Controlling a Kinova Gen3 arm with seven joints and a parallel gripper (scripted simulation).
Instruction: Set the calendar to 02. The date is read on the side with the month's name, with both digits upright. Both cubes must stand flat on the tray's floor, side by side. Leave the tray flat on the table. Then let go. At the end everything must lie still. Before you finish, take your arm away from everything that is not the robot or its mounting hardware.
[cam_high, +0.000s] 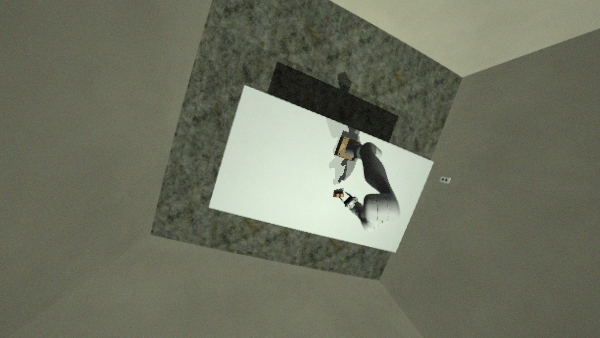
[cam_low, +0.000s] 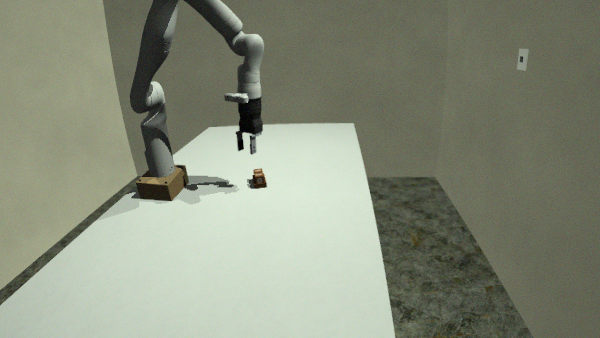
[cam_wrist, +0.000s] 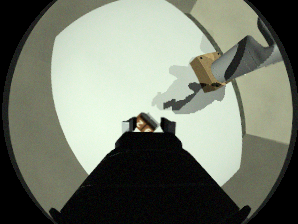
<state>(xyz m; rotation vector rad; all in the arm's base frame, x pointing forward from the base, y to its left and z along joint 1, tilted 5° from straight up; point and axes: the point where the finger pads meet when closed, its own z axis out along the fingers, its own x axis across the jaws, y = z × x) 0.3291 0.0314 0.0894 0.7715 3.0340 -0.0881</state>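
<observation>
The small wooden calendar (cam_low: 258, 178) (cam_high: 339, 193) (cam_wrist: 143, 123), a tray with its cubes, stands on the white table (cam_low: 250, 250), to the right of the arm's base. It is too small to read the digits. My gripper (cam_low: 246, 143) (cam_high: 348, 198) is open and empty. It hangs well above the table, over and a little behind the calendar. In the wrist view the calendar shows just past the dark gripper body; the fingertips are plainly seen, one on each side of it.
The arm's wooden base block (cam_low: 161, 184) (cam_high: 345, 146) (cam_wrist: 208, 70) stands at the table's left edge. The table's right edge drops to a stone floor (cam_low: 440, 240).
</observation>
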